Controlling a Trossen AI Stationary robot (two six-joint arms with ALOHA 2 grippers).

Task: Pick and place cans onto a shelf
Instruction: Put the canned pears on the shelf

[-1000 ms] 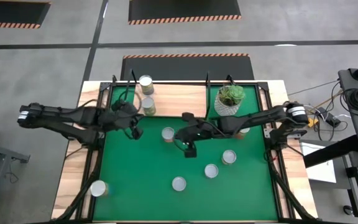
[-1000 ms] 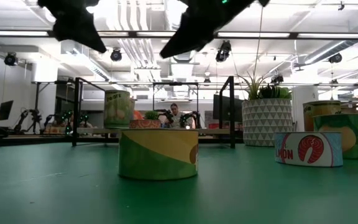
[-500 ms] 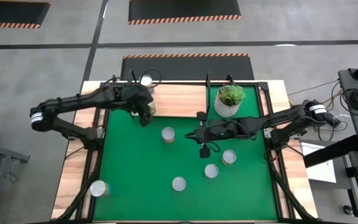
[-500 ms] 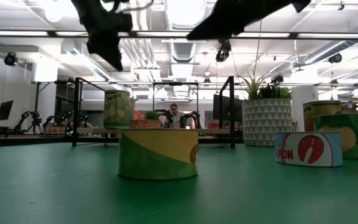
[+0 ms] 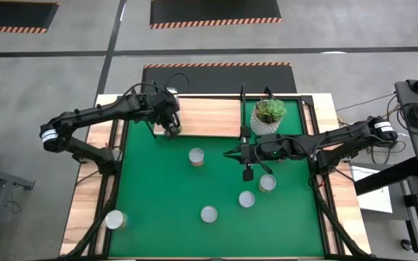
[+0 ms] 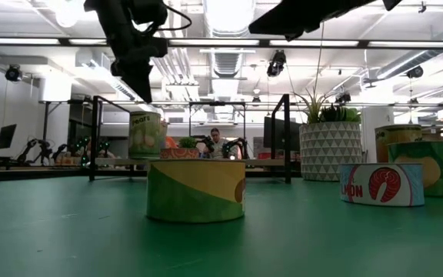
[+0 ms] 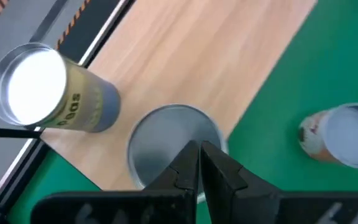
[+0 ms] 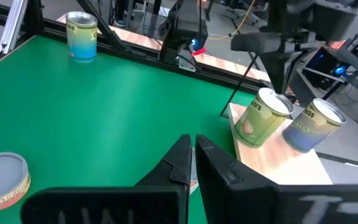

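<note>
Cans lie scattered on the green mat (image 5: 158, 210): one at the near left corner (image 5: 115, 220), three toward the near right (image 5: 209, 214) (image 5: 247, 199) (image 5: 268, 183), one mid-mat (image 5: 197, 156). Right gripper (image 5: 247, 172) hangs over the mat beside the right-hand cluster, fingers pressed together, holding nothing. Farther back, the shelf (image 5: 209, 117) carries two cans at its left end; left gripper (image 5: 168, 129) sits directly above the nearer one (image 7: 174, 140), fingers closed and empty, with the second can (image 7: 45, 93) just beside. Judgement: that can looks placed, so next step is a fresh pick. Do it well by spreading the fingers before descending, centring over the lid, and gripping the sides squarely. Mid-mat can is closest to both arms; only one should go for it. Obstacles: potted plant (image 5: 268, 116) stands on the mat right of the shelf, so new cans belong in the bare middle; black frame posts (image 6: 286, 137) edge the shelf.
</note>
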